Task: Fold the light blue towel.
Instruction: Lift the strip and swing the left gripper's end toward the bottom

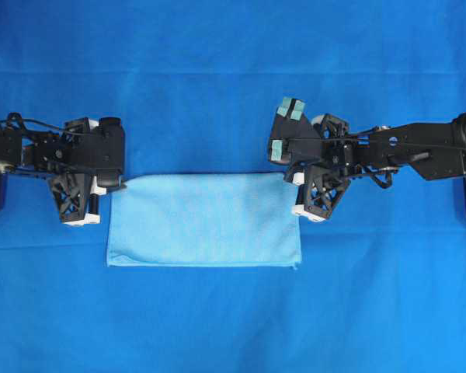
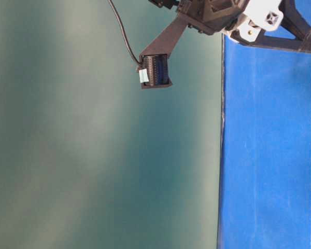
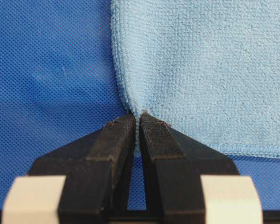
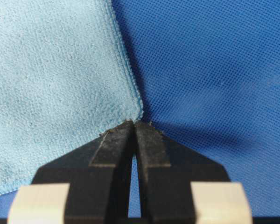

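Pale sky-blue microfibre, the light blue towel lies flat as a wide rectangle on the royal-blue tablecloth, slightly toward 6 o'clock from the middle of the overhead view. Its near long edge runs free; its far long edge lies between the two arms. At the far corner toward 9 o'clock, the left gripper has its black fingers pressed together, pinching the towel's hemmed corner, which puckers into the tips. At the far corner toward 3 o'clock, the right gripper is likewise closed; its tips meet right at the rounded corner of the towel, though a hold on the fabric cannot be confirmed. Each arm extends outward, away from the towel. The table-level view shows the right gripper and a strip of the towel at the right edge.
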Available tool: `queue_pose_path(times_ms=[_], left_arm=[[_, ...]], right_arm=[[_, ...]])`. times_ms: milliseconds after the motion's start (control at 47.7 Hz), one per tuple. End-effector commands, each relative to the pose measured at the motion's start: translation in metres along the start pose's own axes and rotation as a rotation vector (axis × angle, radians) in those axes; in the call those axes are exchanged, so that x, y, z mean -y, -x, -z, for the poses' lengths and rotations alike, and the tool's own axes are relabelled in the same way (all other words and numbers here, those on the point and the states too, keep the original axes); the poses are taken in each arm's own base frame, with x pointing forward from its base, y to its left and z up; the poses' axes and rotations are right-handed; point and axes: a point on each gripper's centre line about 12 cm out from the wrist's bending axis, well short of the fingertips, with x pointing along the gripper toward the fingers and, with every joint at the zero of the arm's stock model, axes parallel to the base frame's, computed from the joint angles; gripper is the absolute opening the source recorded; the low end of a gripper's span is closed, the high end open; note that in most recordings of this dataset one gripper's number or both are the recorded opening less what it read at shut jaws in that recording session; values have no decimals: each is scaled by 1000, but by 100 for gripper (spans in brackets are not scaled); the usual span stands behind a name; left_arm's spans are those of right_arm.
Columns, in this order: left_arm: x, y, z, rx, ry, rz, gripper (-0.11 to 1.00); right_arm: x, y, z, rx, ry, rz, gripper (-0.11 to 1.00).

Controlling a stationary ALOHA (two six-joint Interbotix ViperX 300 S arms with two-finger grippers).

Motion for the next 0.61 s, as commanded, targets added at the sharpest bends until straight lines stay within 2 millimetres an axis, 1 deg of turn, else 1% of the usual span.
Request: queue_pose_path(times_ms=[0,126,210,231,335,461,587], left_arm=[[-1,3,-9,23,1,-2,3],[-1,11,-20,29,9,0,3],[-1,21,-30,32,13,1,3],[-1,24,-34,35,14,1,3],[-1,44,-52,75,14,3,3],[-1,69,-72,152,13,3,3],[-1,94,-84,236,11,3,3]], right_arm=[[-1,6,-9,30,-2,-6,1],[-3,18,-17,52,-4,-7,1],[-4,34,-25,68,-3,-4,1],[-5,42,-28,76,-2,-3,1],[-6,67,-38,92,-2,5,1],[-6,95,-45,105,-6,14,1],[-7,120,-51,139,-8,12,1]])
